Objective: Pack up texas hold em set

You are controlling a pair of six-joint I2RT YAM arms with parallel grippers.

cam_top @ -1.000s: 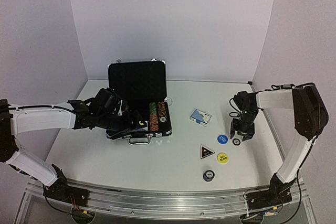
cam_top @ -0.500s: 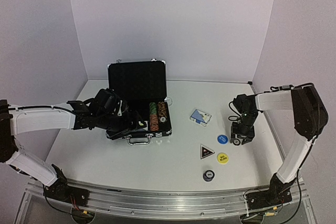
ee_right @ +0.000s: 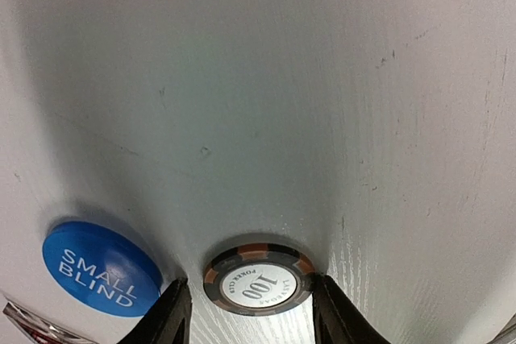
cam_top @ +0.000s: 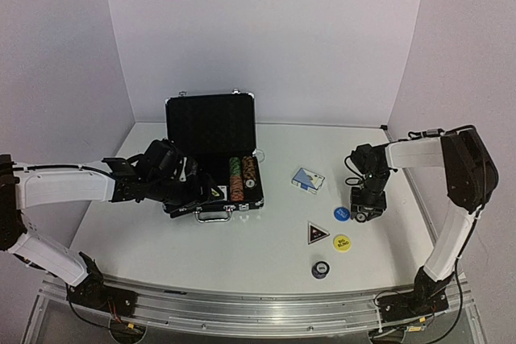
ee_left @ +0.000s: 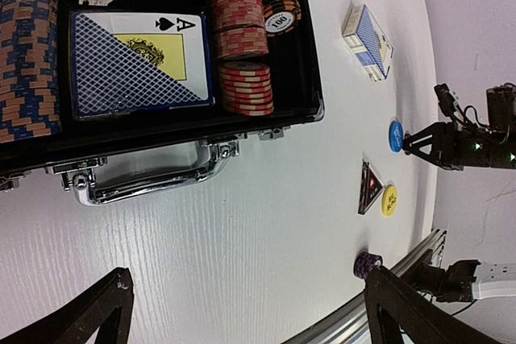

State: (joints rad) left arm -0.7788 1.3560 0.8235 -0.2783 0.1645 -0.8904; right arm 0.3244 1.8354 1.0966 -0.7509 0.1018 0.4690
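Note:
The black silver-trimmed case (cam_top: 211, 126) of the texas hold em set stands open, with rows of striped chips (ee_left: 242, 38) and a blue card deck (ee_left: 137, 62) inside. My left gripper (cam_top: 193, 191) hovers open over the case's front edge, its fingers (ee_left: 97, 312) wide apart with nothing between them. My right gripper (ee_right: 246, 300) is down at the table, open, straddling a flat black-and-orange "100" chip (ee_right: 259, 281). Its right finger touches the chip and its left finger stands a little apart. The blue "small blind" button (ee_right: 101, 267) lies just beside it.
A second blue card deck (cam_top: 308, 180) lies right of the case. The black triangular marker (cam_top: 317, 234), the yellow button (cam_top: 342, 242) and a small purple chip stack (cam_top: 320, 269) lie toward the front edge. The case's chrome handle (ee_left: 153, 179) faces front.
My right gripper has come down and slightly left onto the table, and its jaws have narrowed around the chip. The left arm has barely shifted and stays open.

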